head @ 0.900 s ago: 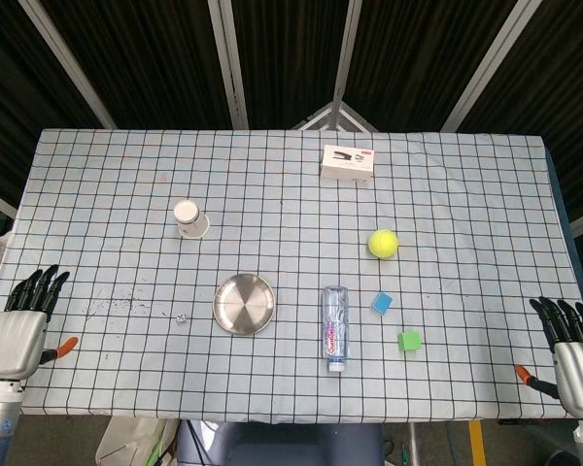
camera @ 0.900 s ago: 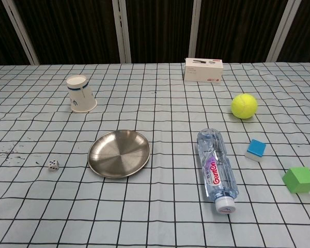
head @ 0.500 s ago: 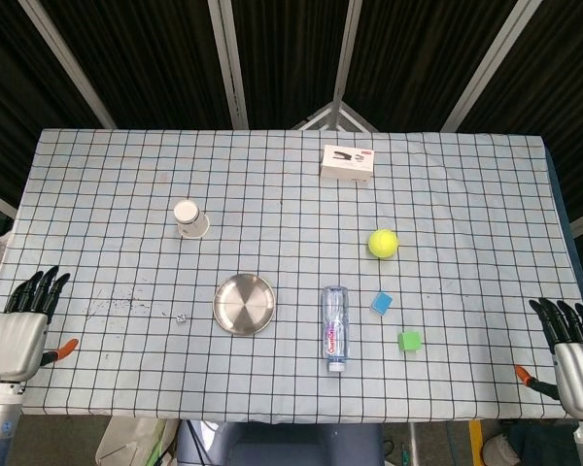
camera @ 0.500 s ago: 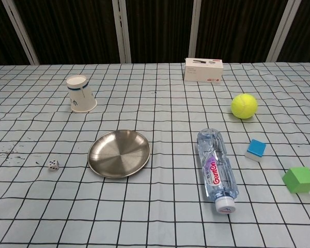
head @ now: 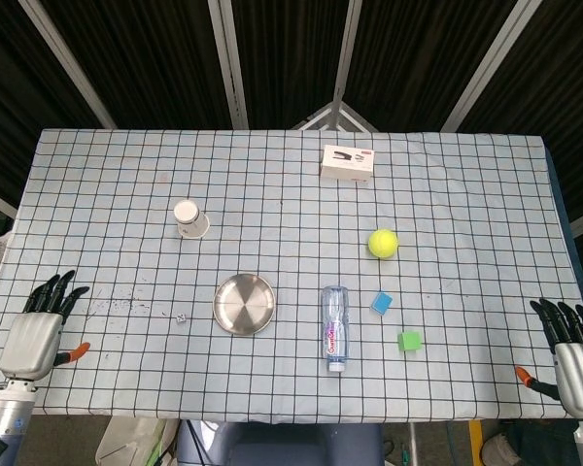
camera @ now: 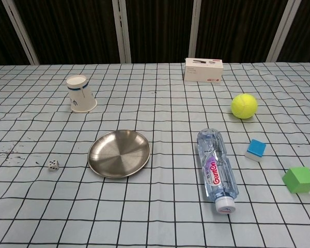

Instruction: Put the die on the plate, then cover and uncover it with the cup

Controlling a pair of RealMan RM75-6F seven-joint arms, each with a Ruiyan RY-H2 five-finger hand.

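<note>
Die [camera: 53, 165] lies on the table just left of plate [camera: 119, 153].

The plate [camera: 119, 153] is sitting near the middle of the table [head: 466, 194]; the die [camera: 53, 165] is lying just to its left, apart from it; the cup [camera: 80, 94] is standing upside down behind both, well apart; the bottle [camera: 216, 170] is lying on its side right of the plate; two blocks [camera: 256, 150] are resting right of the bottle; the ball [camera: 244, 105] is sitting behind them; the box [camera: 203, 70] is lying furthest back.
</note>
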